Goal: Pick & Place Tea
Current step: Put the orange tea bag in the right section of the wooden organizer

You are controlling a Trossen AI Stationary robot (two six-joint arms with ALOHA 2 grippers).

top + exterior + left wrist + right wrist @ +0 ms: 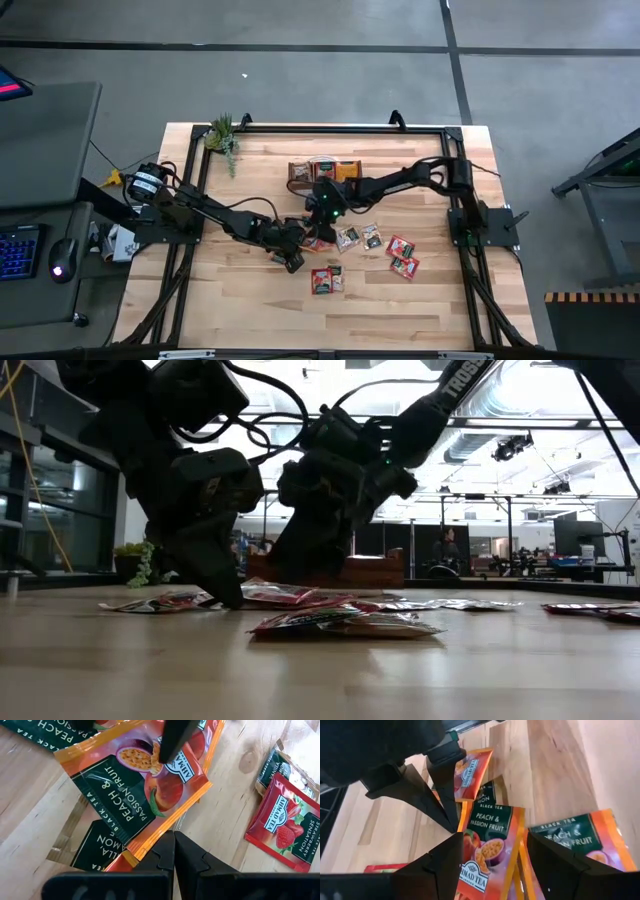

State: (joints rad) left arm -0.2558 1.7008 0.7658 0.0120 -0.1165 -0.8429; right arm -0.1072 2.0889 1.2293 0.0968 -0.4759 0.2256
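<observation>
Several tea sachets lie flat on the wooden table [250,310]. An orange peach and passion fruit sachet [145,785] is held partly over a second one [97,847]. My left gripper [174,837] is shut, with its fingertips at that sachet's edge. My right gripper [495,836] is open, one finger on either side of the same sachet [487,845]. One finger [172,740] stands over the sachet's printed face. A red strawberry sachet [282,827] lies close by. In the low view both grippers [233,598] [290,575] reach down to the pile. My left gripper's shut fingertips come down at a slant from the table's left onto the orange border [162,831] of the peach sachet, midway along one side. The sachet is raised off the table and off the sachet beneath. The edge is pinched between the fingertips. My right gripper straddles the same sachet from the far right, slanting down; I cannot tell whether a finger touches it.
A brown wooden tray [325,172] holding a few sachets stands behind the grippers. More sachets [402,257] [326,281] lie to the right and toward the near edge. A small potted plant [222,135] stands at the far left corner.
</observation>
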